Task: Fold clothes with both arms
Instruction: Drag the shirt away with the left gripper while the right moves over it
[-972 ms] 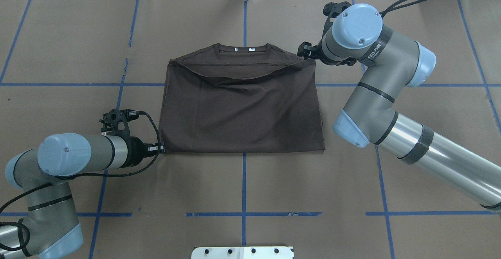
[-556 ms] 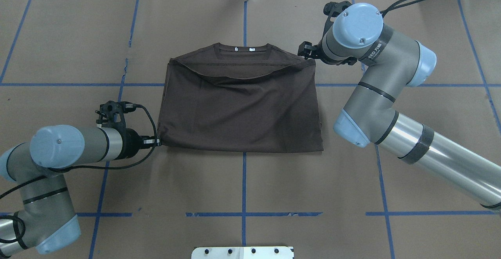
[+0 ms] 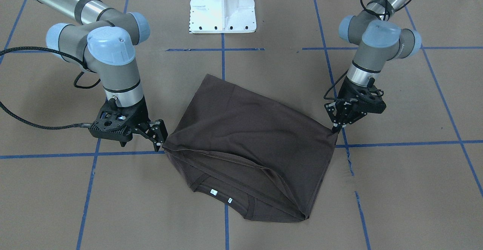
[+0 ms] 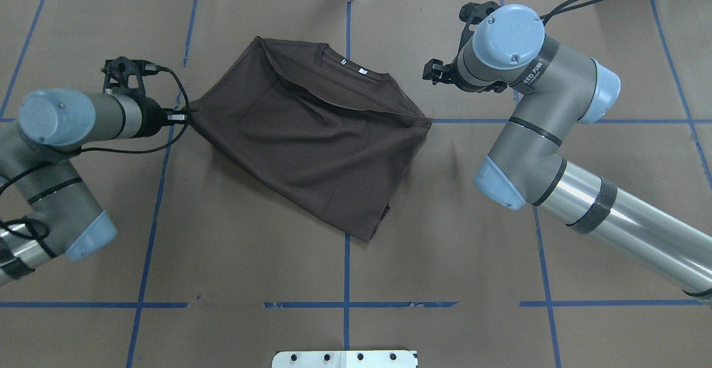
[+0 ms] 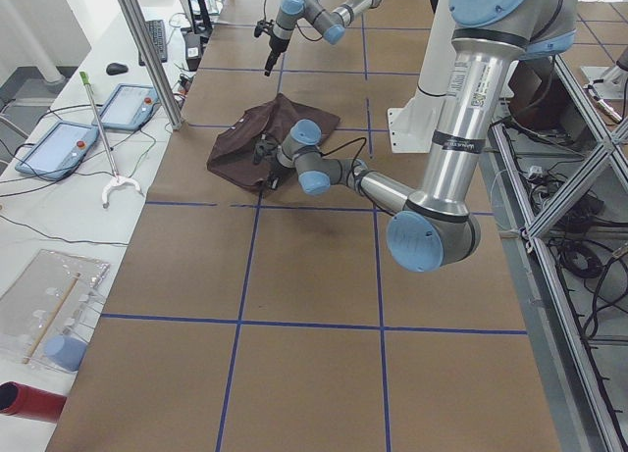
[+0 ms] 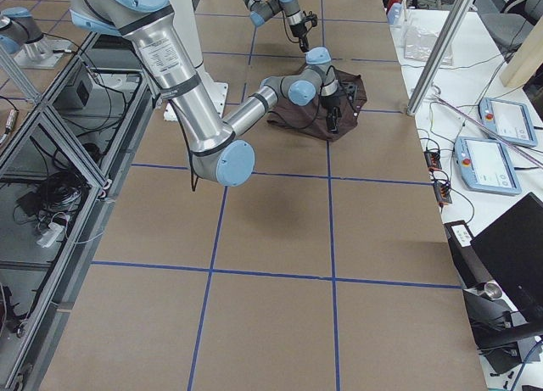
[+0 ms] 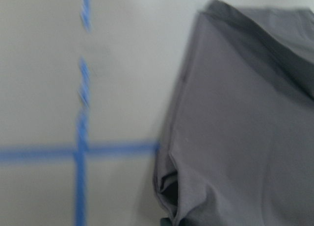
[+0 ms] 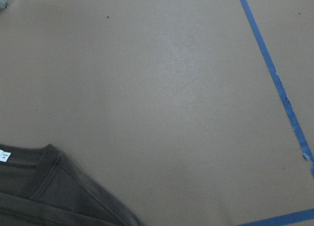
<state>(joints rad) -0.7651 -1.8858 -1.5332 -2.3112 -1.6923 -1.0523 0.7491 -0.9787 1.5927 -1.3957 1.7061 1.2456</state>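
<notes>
At left in the overhead view, the left hand pinches a corner of the shirt, having hauled it up from lower left. Dragged along, the half-folded shirt has swung from square to diagonal at frame centre on the bench. Upper right, the right hand sits spread and empty, and the shoulder has slid clear of it. This is likely a re-aiming, not a fold.

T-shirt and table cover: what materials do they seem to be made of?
T-shirt: soft matte knit, probably cotton. It drapes in loose wrinkles and has a thicker stitched collar. Table cover: dull brown paper, probably kraft. It lies flat without shine, and blue tape lines are stuck on it.
</notes>
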